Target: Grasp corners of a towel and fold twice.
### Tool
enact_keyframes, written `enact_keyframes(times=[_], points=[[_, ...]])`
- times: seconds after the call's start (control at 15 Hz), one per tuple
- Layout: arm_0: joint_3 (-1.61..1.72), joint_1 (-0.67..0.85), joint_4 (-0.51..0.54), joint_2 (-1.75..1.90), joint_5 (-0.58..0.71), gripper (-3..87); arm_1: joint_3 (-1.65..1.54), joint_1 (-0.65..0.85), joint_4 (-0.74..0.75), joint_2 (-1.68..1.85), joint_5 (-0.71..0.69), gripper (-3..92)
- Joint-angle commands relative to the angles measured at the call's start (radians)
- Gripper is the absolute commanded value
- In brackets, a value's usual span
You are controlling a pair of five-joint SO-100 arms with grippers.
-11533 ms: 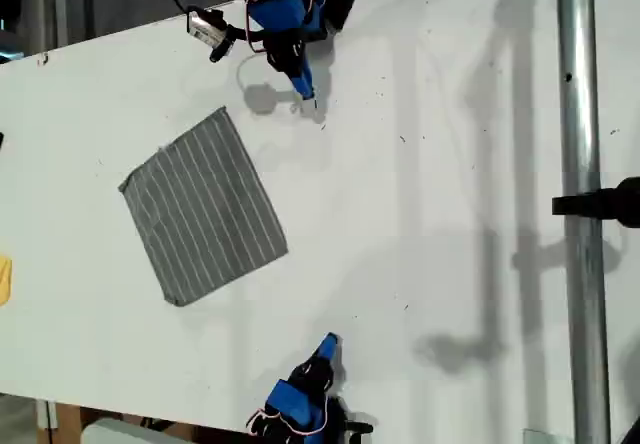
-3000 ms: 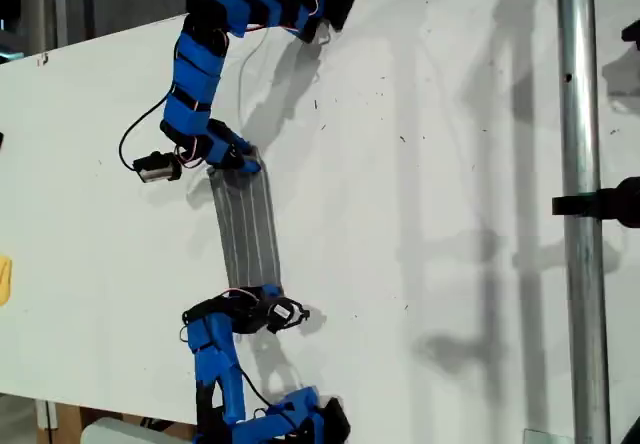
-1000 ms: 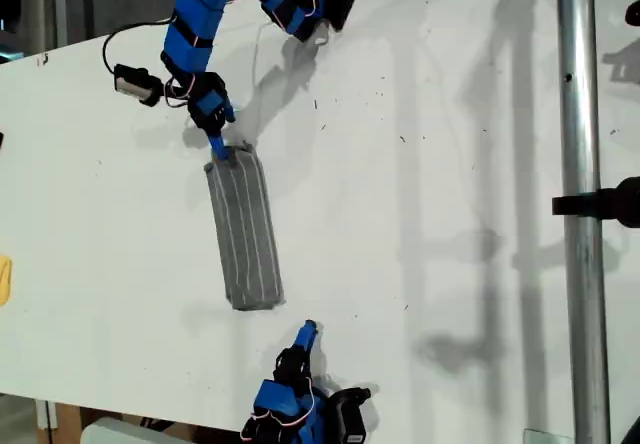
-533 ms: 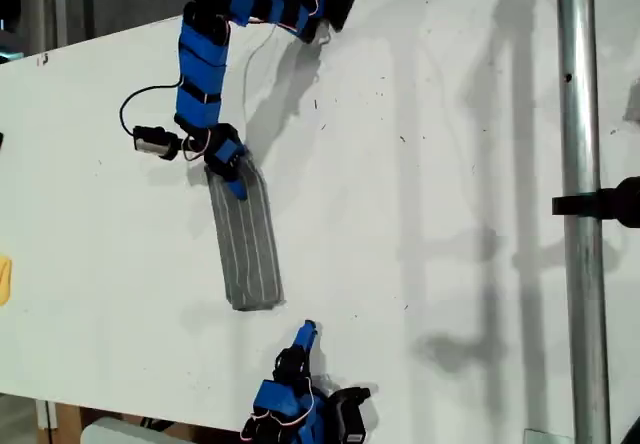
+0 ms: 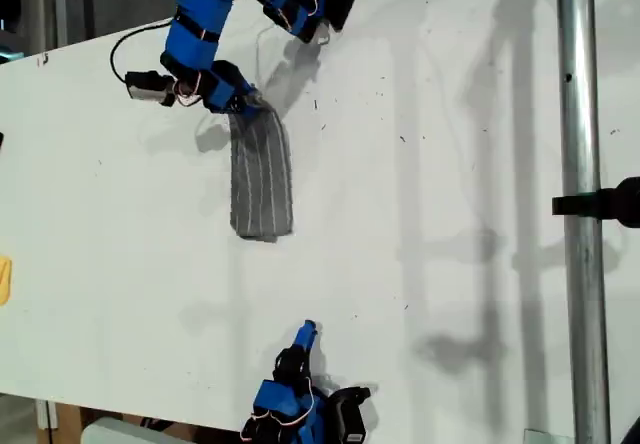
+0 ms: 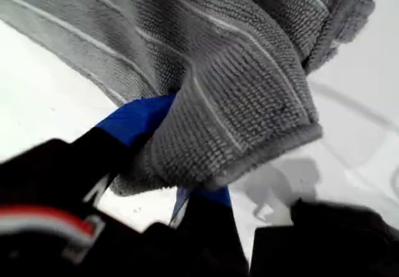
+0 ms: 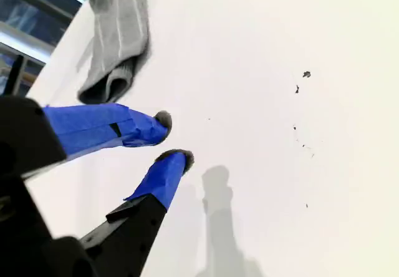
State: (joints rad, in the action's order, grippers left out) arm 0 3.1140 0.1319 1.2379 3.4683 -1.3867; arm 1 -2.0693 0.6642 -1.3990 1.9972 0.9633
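Towel (image 5: 261, 179): grey cloth with fine white stripes, folded into a long narrow strip, lying on the white worktop (image 5: 450, 214) nearer the worktop's far edge as the exterior view shows it, its length running from that edge toward the near one. One end raised and gathered at my first gripper (image 5: 245, 104); the other end lies flat, its folded edge rounded. My first gripper: jaws closed on the towel's end, the cloth draped over a blue finger in the first wrist view, with the fabric (image 6: 237, 96) bunched and hanging past the jaw. First arm reaches down from the far edge of the worktop. My second gripper (image 7: 171, 140): jaws narrowly parted, nothing between them, blue fingertips (image 7: 149, 127) hovering over bare worktop; it sits at the worktop's near edge (image 5: 305, 339), well apart from the towel. Small yellow item (image 5: 4, 279): at the exterior view's left border, mostly cut off. Metal pole (image 5: 580, 204): upright along the exterior view's right.
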Motion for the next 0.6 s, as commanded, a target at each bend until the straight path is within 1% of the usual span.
enact_keyframes(times=[0.0, 0.07, 0.13, 0.2, 0.27, 0.33, 0.4, 0.47, 0.53], points=[[0.006, 0.025, 0.002, 0.005, 0.005, 8.0, 0.055, -0.081, -0.172, 0.256, 0.063, -0.2], [0.006, 0.025, 0.002, 0.005, 0.003, 8.1, 0.078, -0.143, -0.060, 0.173, 0.100, -0.2], [0.006, 0.025, 0.000, 0.005, 0.005, 8.4, 0.161, -0.204, 0.075, -0.031, 0.118, -0.2], [0.006, 0.025, 0.000, 0.005, 0.002, 8.4, 0.318, -0.249, 0.146, -0.233, 0.135, -0.2], [0.006, 0.025, 0.006, 0.005, -0.015, 8.5, 0.471, -0.295, 0.235, -0.354, 0.140, 11.7], [0.005, 0.023, 0.032, 0.005, -0.071, 10.5, 0.632, -0.310, 0.250, -0.425, 0.133, 34.7], [0.005, 0.020, 0.051, 0.005, -0.120, 12.3, 0.680, -0.308, 0.296, -0.396, 0.137, 30.6], [0.005, 0.009, 0.051, 0.005, -0.149, 13.7, 0.643, -0.308, 0.385, -0.281, 0.120, 21.0], [0.005, 0.002, 0.051, 0.005, -0.156, 15.5, 0.568, -0.296, 0.436, -0.179, 0.112, 15.5]])
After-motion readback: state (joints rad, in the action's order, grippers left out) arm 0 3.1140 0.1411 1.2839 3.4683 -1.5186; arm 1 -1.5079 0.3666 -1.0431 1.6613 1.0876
